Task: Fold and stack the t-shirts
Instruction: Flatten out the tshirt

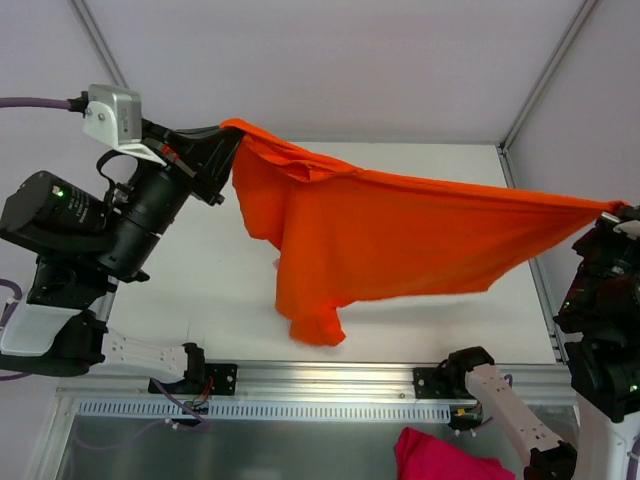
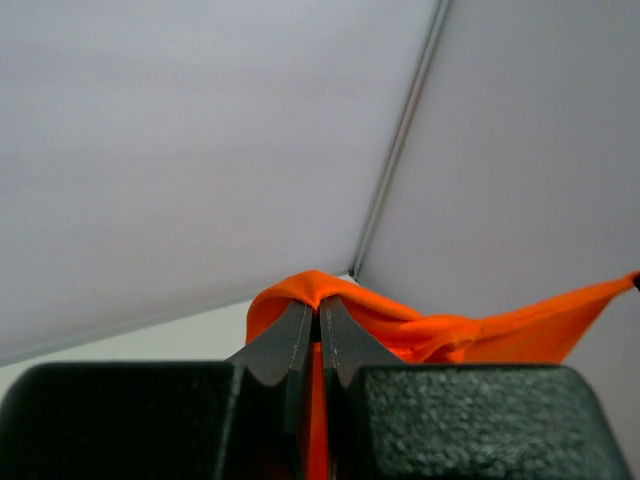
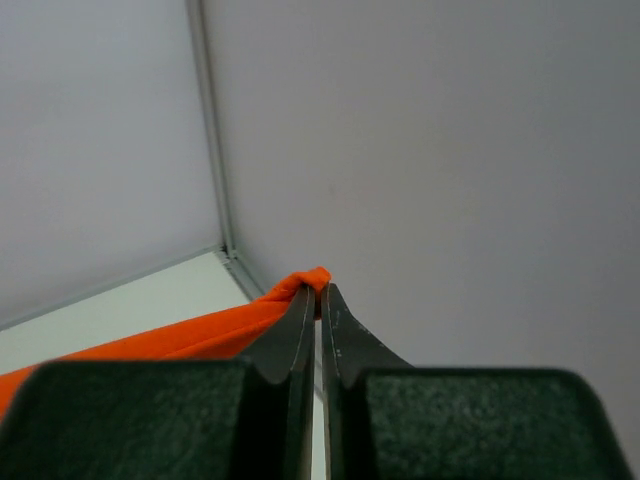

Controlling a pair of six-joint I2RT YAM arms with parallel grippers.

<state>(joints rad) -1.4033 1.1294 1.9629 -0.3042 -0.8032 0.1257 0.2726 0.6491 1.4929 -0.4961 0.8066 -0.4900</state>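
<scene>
White tabletop [image 1: 200,270] and pale walls with thin metal corner posts are framing the scene, and the orange t-shirt [image 1: 400,235] is hanging above that surface, stretched between both arms. The left gripper [image 1: 225,140] is clenching one bunched corner of the fabric at the far left of the table; its wrist view is showing the jaws pressed together with an orange fold pinched at their tips. The right gripper [image 1: 612,213] is pinching the opposite corner at the table's right edge, its jaws likewise closed on a small peak of cloth. Between these two grips the upper edge of the shirt is running as a taut line across the table from left to right, and that line is the garment's long axis at this moment. The rest of the shirt is draping down from it toward the near side, with the lowest bunch sagging left of centre, closer to the left arm than the right; whether it is touching the table cannot be told. Judging from this, a lay-down would be turning on both arms lowering together along that left-to-right line, so the hanging part is landing first and the taut edge is spreading flat beyond it. A pink cloth [image 1: 440,455] is lying off the table, beyond its near edge rail, by the right arm's base.
</scene>
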